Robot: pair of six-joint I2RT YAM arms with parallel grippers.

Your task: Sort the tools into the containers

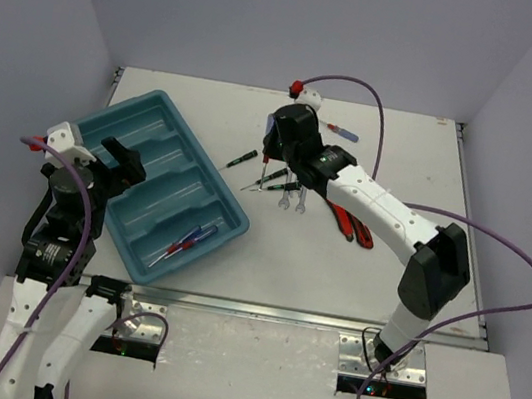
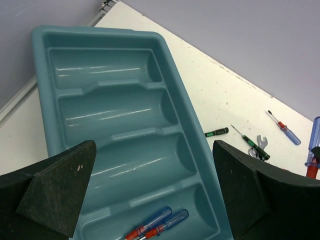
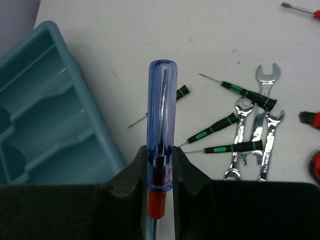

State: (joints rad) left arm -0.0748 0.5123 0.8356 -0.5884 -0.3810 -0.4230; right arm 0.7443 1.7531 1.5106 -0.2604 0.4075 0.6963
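From above, I see the left gripper over the tray, the right gripper near loose wrenches. Left wrist: fingers spread wide; two screwdrivers lie in the end compartment. Right wrist: jaws pinching a blue-handled screwdriver above the table

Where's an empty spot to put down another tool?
Three tray compartments are bare; only the nearest one holds two blue-handled screwdrivers. The table is open in front, between tray and red pliers. It is crowded mid-table, where wrenches and thin black screwdrivers overlap.
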